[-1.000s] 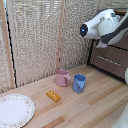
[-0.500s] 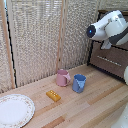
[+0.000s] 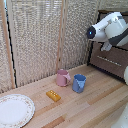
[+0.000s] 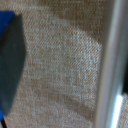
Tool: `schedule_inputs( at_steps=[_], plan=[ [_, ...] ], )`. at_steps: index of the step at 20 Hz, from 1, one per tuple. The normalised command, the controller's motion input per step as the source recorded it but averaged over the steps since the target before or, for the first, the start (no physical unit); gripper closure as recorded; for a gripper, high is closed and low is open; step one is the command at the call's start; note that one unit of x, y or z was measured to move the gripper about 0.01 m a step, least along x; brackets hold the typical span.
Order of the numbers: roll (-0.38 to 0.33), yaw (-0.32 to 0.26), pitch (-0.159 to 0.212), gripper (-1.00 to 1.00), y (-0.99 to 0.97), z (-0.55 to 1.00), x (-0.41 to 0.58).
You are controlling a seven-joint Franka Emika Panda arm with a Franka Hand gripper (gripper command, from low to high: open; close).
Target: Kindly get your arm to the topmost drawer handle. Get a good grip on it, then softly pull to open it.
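Note:
The glossy white arm [image 3: 111, 27] reaches in at the exterior view's upper right, its dark round end cap [image 3: 91, 32] facing the exterior view's left. It hangs in front of the dark brown cabinet [image 3: 114, 65] and covers most of the uppermost drawer front, so the topmost drawer handle is hidden. A thin pale bar [image 3: 107, 59] shows on the drawer front below the arm. The gripper [image 3: 106, 46] is a small blurred shape under the arm. The wrist view shows one blue finger [image 4: 6, 20] against the brown drawer front, with a metal handle at the right.
On the wooden table [image 3: 95, 107] stand a pink mug [image 3: 62, 77] and a blue mug [image 3: 78, 83], with a yellow block [image 3: 53, 95] and a white plate [image 3: 15, 110] nearer the front. A woven screen [image 3: 40, 40] closes the back. A pale upright strip [image 4: 112, 65] crosses the wrist view.
The arm has moved toward the exterior view's right, closer in over the cabinet front. The mugs, block and plate have not moved.

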Motion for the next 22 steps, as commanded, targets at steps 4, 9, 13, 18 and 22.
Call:
schedule_inputs(
  at_steps=[4,9,13,18,22],
  plan=[
    [0.062,-0.068,0.005,1.00,0.19,-0.04,0.031],
    [0.081,0.000,0.000,1.00,0.66,-0.14,0.069],
    [0.098,-0.023,0.013,1.00,0.84,-0.21,0.376],
    [0.069,-0.098,0.042,1.00,0.75,-0.25,0.397],
    [0.053,-0.092,0.047,1.00,0.76,-0.22,0.396]
  ],
)
